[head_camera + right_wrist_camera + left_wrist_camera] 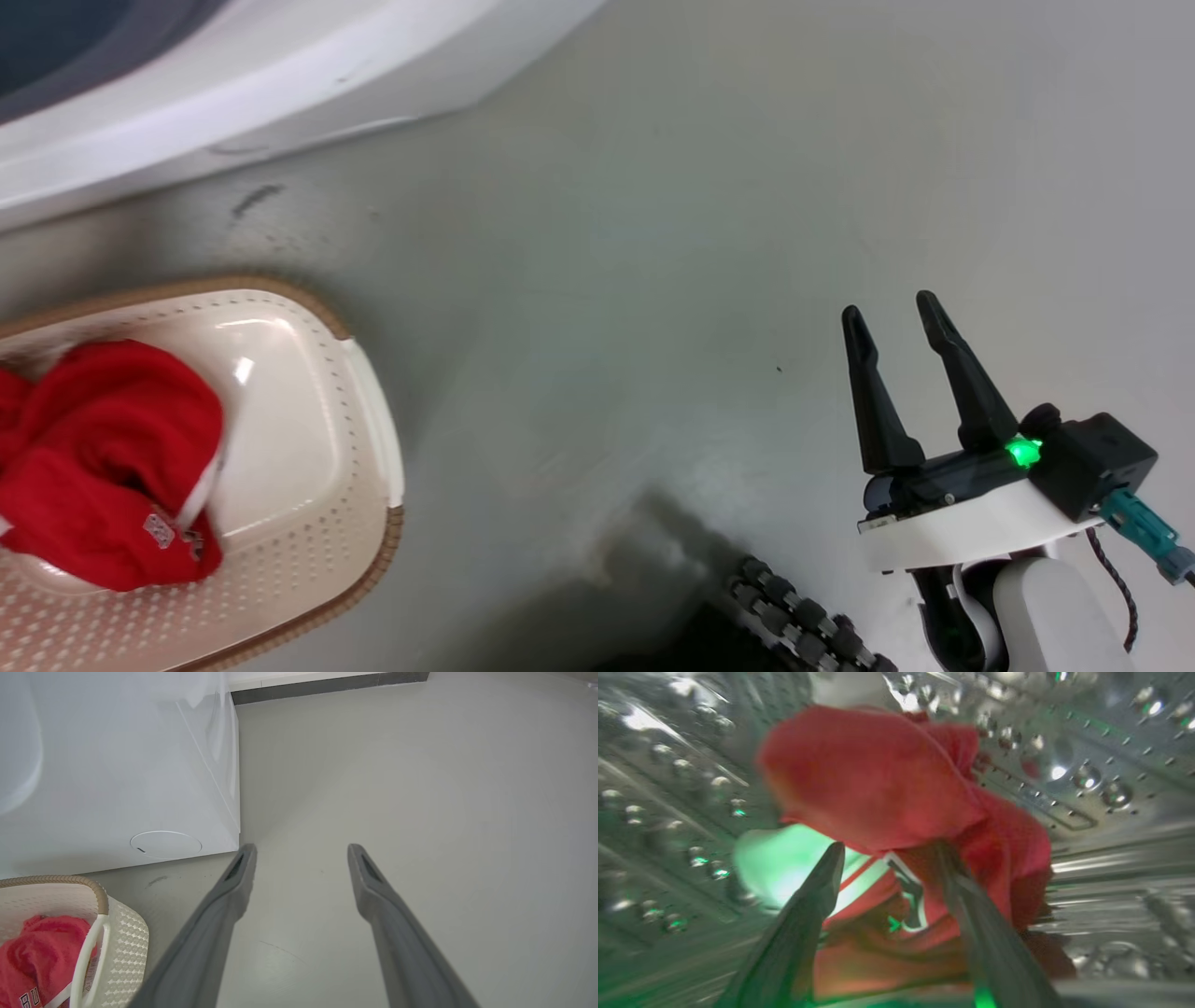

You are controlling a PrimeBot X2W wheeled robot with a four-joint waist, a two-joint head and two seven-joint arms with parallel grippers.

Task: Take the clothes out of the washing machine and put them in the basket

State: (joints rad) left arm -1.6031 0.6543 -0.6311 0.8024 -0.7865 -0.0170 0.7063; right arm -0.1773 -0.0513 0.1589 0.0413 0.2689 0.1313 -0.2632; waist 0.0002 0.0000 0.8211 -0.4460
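Note:
Inside the washing machine's steel drum (1111,770) lies a bright red garment (878,774) with white striped trim. My left gripper (889,851) is open, its fingers spread on either side of the garment's lower folds; the view is blurred. The washing machine (280,75) shows its white front at the upper left, also (117,765). The cream basket (317,448) with a brown rim sits on the floor at the lower left and holds another red garment (103,457). My right gripper (896,317) hangs open over bare floor, right of the basket (126,938).
Grey floor (653,233) stretches between the basket and my right gripper. A dark ribbed part of my base (803,616) lies at the bottom edge. A dark skirting strip (327,683) runs along the far wall beside the machine.

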